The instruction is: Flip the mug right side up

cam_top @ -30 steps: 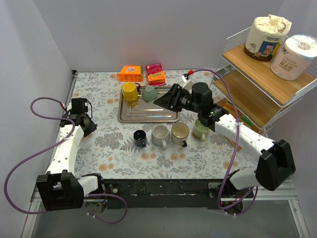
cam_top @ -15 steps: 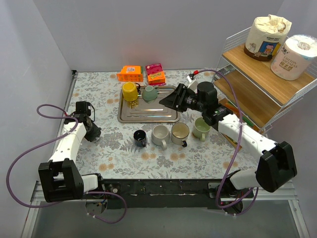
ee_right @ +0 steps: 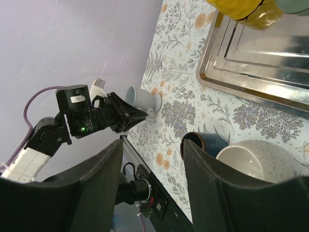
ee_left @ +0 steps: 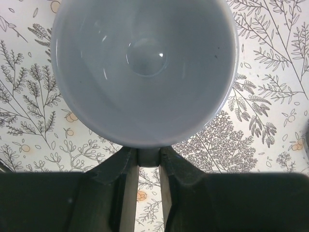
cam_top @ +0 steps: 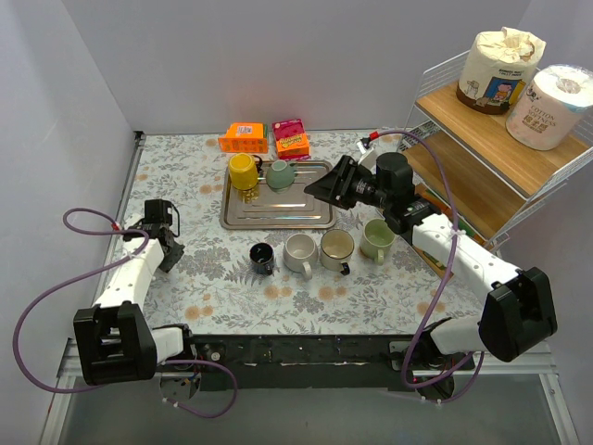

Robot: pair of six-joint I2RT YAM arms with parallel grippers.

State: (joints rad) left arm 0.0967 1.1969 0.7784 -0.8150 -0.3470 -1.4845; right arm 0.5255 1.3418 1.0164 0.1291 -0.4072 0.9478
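Note:
A pale grey mug [ee_left: 145, 72] fills the left wrist view with its opening facing the camera. My left gripper [ee_left: 148, 155] is shut on the mug's handle. In the right wrist view the mug [ee_right: 143, 99] stands opening up at the table's left side, base at or just above the cloth, with the left gripper [ee_right: 137, 115] beside it. In the top view the left gripper [cam_top: 169, 248] hides the mug. My right gripper [cam_top: 313, 190] is open and empty, held above the tray's right end.
A steel tray [cam_top: 278, 221] holds a yellow mug [cam_top: 243, 171] and a grey-green mug [cam_top: 280, 173]. Dark blue [cam_top: 262, 257], white [cam_top: 298, 251], beige [cam_top: 336, 247] and light green [cam_top: 376, 239] mugs stand in a row. Orange box [cam_top: 244, 137], red box [cam_top: 291, 138], wire shelf [cam_top: 473, 139] at right.
My left gripper has moved down and slightly nearer along the table's left side, turning with the mug. The right gripper has shifted a little to the right.

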